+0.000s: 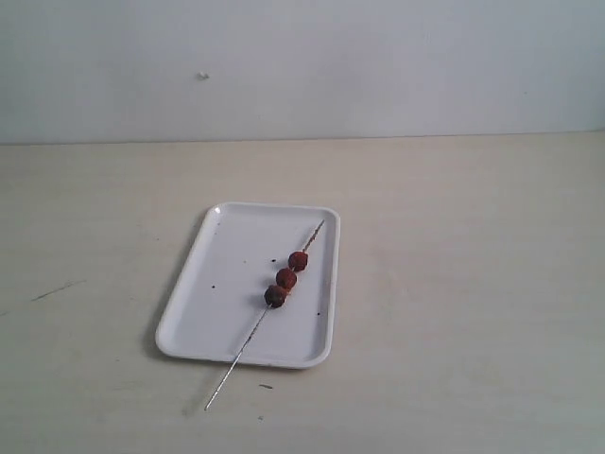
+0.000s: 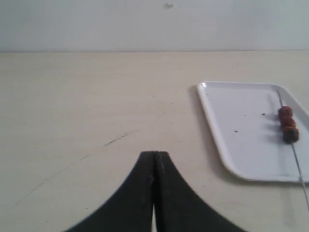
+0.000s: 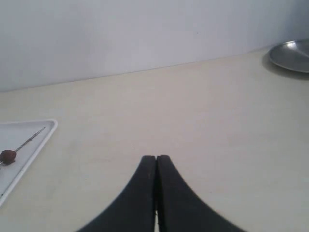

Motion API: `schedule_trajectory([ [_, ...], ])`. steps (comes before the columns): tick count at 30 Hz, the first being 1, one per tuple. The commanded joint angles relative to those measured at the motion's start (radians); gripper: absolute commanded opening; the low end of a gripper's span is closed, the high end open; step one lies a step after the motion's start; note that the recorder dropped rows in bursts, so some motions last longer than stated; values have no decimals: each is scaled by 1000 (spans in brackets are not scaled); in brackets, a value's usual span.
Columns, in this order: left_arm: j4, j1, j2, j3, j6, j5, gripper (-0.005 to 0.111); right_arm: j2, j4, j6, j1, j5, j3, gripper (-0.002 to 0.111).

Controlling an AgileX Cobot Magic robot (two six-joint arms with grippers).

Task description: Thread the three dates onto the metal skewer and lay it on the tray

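Because the very thin, straight, dark grey metal skewer (image 1: 248, 342) is longer than the flat white rectangular plastic tray (image 1: 222, 274) is wide, the exterior view shows it lying slantwise across the tray's right half. Its near end overhangs the rim above the pale beige tabletop (image 1: 454, 284). I count three small wrinkled red-brown dates (image 1: 286, 278) threaded on it, touching in a row over the tray floor, the nearest one darkest. There is one skewer and one tray. Neither arm shows here, and I judge both are held clear because the job looks done.

From the left wrist camera, my left gripper (image 2: 155, 159) has its black jaws pressed together on nothing, over bare table well apart from the tray. The three dates sit at the frame's edge.

From the right wrist camera, my right gripper (image 3: 156, 162) likewise has its jaws together and empty. Only one date and the skewer's tip are in frame, plus one round metal dish (image 3: 292, 55) far off.
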Motion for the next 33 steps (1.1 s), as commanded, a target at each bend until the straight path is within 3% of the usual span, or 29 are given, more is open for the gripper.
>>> schedule_trajectory([
  [1,2,103,-5,0,2,2,0,-5,-4,0,-6,-13,4,0],
  [6,2,154,-5,0,2,2,0,-5,-4,0,-6,-13,4,0],
  [33,2,154,-5,0,2,2,0,-5,-4,0,-6,-13,4,0],
])
